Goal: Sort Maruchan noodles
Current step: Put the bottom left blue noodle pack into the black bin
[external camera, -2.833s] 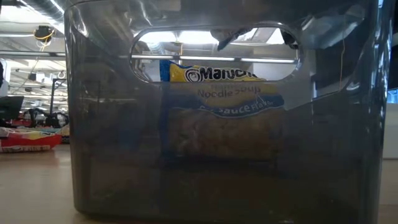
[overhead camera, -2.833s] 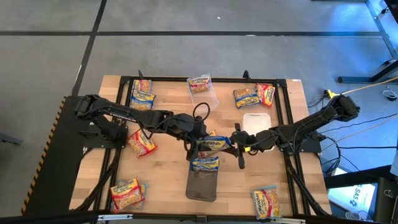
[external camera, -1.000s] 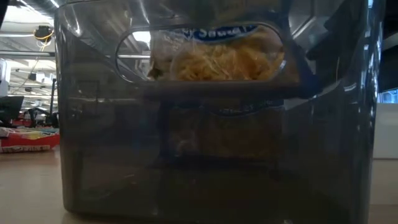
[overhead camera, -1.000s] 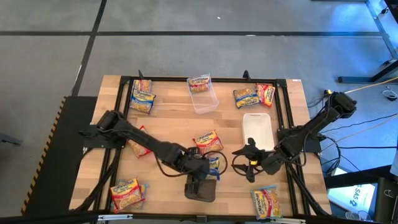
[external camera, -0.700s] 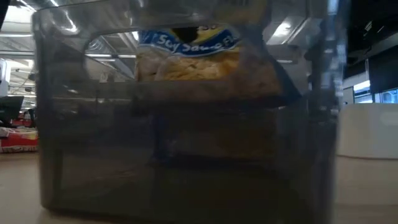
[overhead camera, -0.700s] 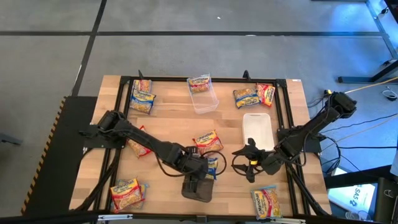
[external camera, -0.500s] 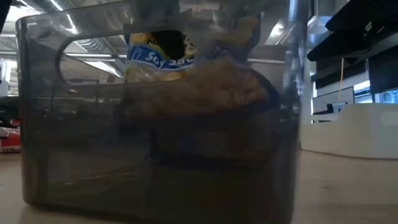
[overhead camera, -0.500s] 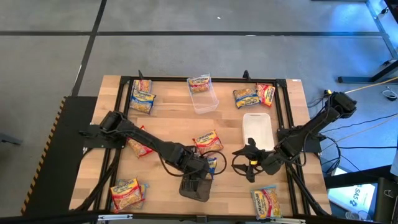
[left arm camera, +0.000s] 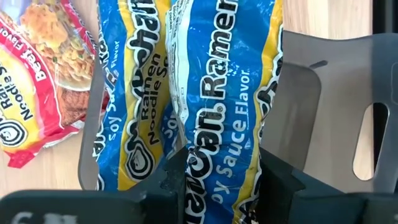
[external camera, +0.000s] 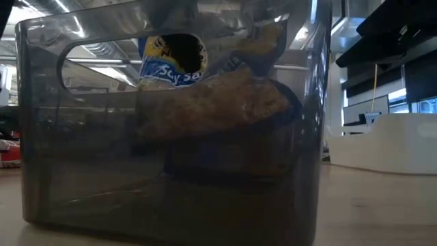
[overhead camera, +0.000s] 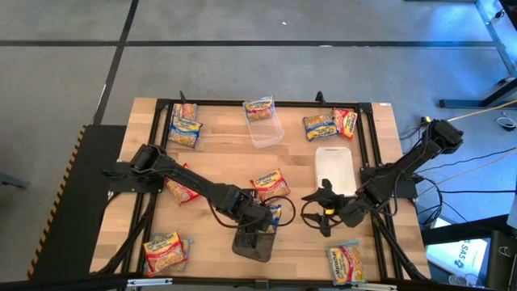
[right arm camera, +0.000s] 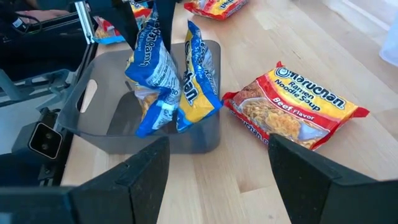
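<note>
Left gripper (right arm camera: 163, 37) grips a blue noodle packet (right arm camera: 152, 78) over the grey bin (right arm camera: 99, 109). Right gripper (right arm camera: 214, 168) waits nearby, fingers spread and empty.

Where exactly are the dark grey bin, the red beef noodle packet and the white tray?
dark grey bin (right arm camera: 199, 140), right wrist view: its near wall.
red beef noodle packet (right arm camera: 292, 111), right wrist view: middle of its label.
white tray (overhead camera: 334, 162), high view: its bare floor.

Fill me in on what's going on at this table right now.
The robot is sorting noodle packets. The left tool holds a blue soy sauce packet over the dark grey tray, where a second blue packet leans against the wall. The right tool waits open nearby. A red beef packet lies beside the tray; others are scattered around the table.
</note>
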Robot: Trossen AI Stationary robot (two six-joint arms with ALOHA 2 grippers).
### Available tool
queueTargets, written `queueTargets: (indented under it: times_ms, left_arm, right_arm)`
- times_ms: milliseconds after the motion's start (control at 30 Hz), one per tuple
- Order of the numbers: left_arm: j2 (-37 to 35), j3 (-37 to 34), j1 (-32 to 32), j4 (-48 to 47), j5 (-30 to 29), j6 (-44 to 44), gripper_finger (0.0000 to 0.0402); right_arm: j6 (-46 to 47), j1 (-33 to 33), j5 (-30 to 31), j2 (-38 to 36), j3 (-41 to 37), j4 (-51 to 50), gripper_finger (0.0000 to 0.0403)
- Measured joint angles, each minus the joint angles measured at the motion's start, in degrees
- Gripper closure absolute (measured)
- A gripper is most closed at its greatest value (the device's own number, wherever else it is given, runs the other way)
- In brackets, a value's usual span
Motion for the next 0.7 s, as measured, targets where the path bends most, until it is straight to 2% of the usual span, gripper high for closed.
queueTargets:
  times_ms: [200,700]
  left_arm:
    - [-0.6,0.0,0.2,-3.8,1.6,-0.1,0.0283]
    - [1.8,0.0,0.5,-1.2,0.4,3.3,0.0283]
  right_arm:
    - [0.0,0.0,-0.1,2.3,0.0,0.2,0.0155]
    - [-1.3,0.0,0.0,4.4,0.0,1.8,0.0155]
